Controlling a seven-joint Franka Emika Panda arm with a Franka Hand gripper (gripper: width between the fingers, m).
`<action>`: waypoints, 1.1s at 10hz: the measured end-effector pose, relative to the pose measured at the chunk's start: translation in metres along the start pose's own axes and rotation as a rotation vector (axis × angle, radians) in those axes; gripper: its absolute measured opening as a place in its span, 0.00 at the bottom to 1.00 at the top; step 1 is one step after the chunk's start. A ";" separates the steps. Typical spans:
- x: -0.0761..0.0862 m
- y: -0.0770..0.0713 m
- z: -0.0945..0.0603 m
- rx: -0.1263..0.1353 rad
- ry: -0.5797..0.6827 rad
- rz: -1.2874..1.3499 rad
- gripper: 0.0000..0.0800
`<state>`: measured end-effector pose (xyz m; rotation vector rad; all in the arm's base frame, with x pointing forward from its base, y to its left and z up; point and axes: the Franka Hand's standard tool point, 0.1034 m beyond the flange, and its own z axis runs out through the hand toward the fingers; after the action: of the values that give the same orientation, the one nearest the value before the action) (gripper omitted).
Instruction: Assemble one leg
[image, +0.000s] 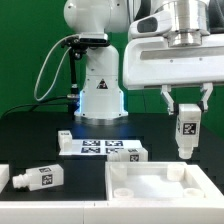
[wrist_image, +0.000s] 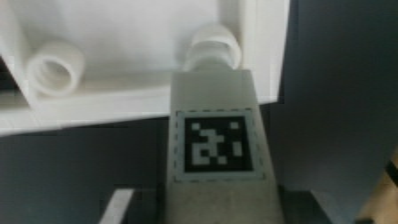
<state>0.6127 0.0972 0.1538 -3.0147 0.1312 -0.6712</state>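
My gripper (image: 186, 112) is shut on a white leg (image: 186, 135) and holds it upright, stub end down, just above the far right corner of the large white tray-like panel (image: 160, 196). In the wrist view the leg (wrist_image: 217, 140) fills the middle, its black-and-white tag facing the camera, and its stub end points at a round white socket post (wrist_image: 214, 45) on the panel (wrist_image: 125, 90). A second leg (image: 33, 179) lies on its side at the exterior view's left. Another leg (image: 128, 155) lies beside the marker board.
The marker board (image: 90, 147) lies flat behind the panel. The robot's white base (image: 100, 90) stands at the back. A second round post (wrist_image: 54, 72) shows on the panel in the wrist view. The table is black.
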 end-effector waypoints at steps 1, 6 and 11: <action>-0.005 0.004 0.001 -0.002 0.021 0.001 0.36; -0.001 0.002 0.024 -0.011 0.088 -0.088 0.36; 0.006 0.004 0.038 -0.027 0.098 -0.152 0.36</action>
<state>0.6339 0.0941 0.1217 -3.0405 -0.0873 -0.8367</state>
